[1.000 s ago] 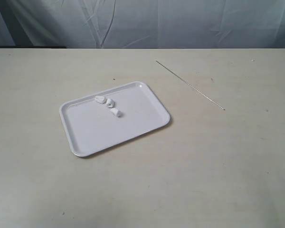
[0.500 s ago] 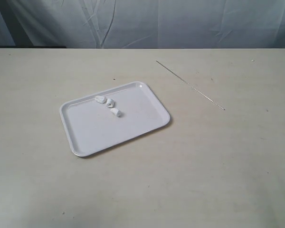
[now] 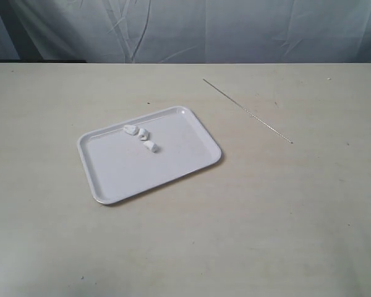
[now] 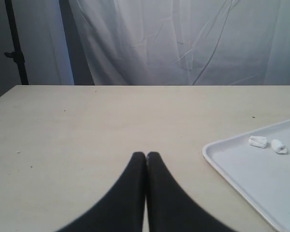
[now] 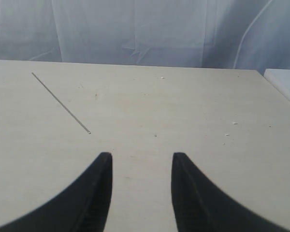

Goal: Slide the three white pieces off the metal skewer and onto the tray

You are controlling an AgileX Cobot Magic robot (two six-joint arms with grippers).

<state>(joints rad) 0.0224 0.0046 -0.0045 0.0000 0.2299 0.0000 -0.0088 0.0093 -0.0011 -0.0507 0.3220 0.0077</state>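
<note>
Left tool [image 4: 146, 155] closed, right tool [image 5: 141, 157] part open; metal skewer [image 3: 248, 111] lies diagonal, right of tray [image 3: 148, 174].

left jaws: pressed together over table [image 4: 87, 125] | tray [image 4: 246, 174]: three white pieces [image 4: 279, 146] on it

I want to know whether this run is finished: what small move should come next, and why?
Probably just park both arms and stop. The three white pieces already lie on the tray, and the metal skewer lies bare on the table, apart from the tray. The left gripper is shut and the right gripper open, both holding nothing.
</note>
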